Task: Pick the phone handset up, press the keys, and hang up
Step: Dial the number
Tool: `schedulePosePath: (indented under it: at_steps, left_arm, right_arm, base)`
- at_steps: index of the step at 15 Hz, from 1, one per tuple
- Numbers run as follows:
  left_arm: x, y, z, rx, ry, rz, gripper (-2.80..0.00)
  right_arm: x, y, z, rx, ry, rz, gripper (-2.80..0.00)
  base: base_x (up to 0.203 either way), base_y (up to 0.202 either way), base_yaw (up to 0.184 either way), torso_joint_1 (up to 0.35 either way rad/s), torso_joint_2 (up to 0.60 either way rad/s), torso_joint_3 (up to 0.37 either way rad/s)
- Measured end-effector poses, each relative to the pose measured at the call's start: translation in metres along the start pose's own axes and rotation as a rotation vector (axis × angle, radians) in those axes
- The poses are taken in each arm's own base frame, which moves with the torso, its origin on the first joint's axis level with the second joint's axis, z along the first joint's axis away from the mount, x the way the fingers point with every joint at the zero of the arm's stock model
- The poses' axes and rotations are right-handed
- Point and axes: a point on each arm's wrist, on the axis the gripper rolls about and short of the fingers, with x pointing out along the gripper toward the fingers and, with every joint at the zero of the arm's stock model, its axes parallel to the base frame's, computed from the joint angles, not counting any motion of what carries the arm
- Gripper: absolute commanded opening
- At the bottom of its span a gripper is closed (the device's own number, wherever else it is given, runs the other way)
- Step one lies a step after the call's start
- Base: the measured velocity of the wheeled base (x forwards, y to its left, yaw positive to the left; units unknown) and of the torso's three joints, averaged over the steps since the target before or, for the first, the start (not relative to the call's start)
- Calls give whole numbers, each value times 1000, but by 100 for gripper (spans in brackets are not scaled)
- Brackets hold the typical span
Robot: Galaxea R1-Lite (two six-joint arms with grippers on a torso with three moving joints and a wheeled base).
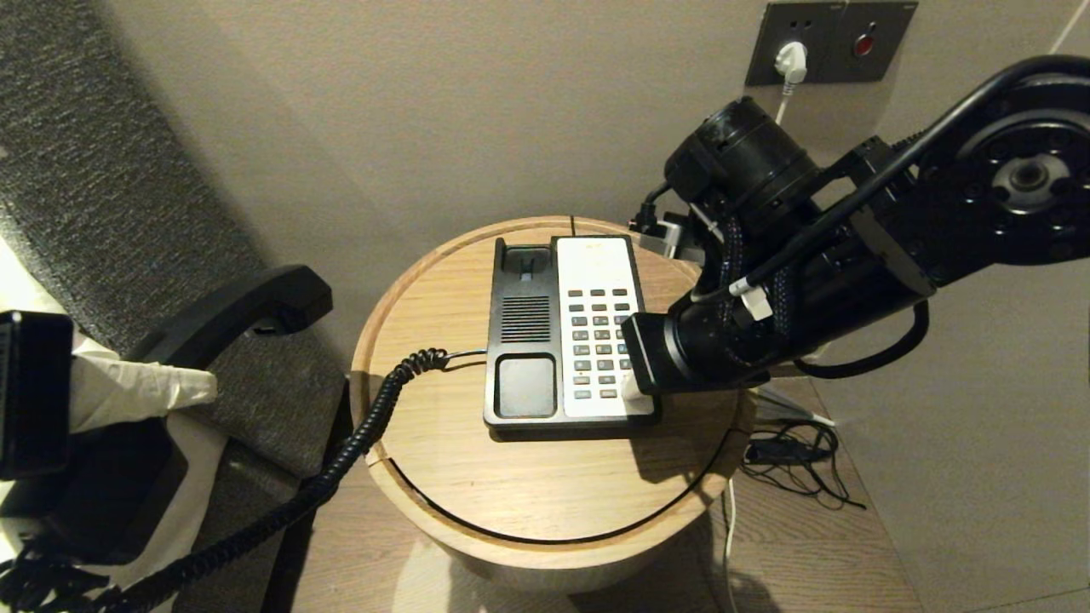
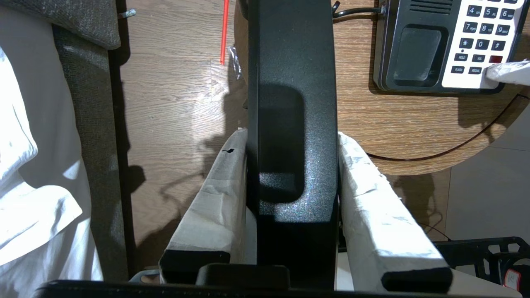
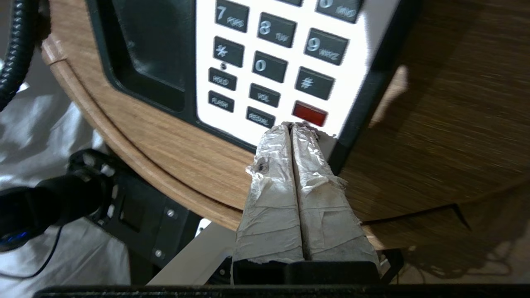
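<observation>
Head view shows the phone handset held off to the left of the round bench, clear of the phone base, its coiled cord running back to the base. The left gripper has its fingers clamped on the handset's sides. The right gripper, fingers pressed together, sits at the keypad's near corner, beside the red key.
</observation>
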Motion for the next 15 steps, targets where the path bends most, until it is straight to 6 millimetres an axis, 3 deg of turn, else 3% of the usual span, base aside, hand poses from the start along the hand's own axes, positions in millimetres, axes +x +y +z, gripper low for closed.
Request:
schedulePosePath:
  at_steps: [12,15]
  left_arm:
    - [0,1,-1,-1,0,0,-280]
    - [-1,1,-1,-4,0,0,-280]
  right_arm:
    - [0,-6,-1,12,7,-15,-280]
    - [-9,-3,-2,5,-7,-1,-280]
  base:
    - [0,0,0,0,0,0]
    - [0,0,0,0,0,0]
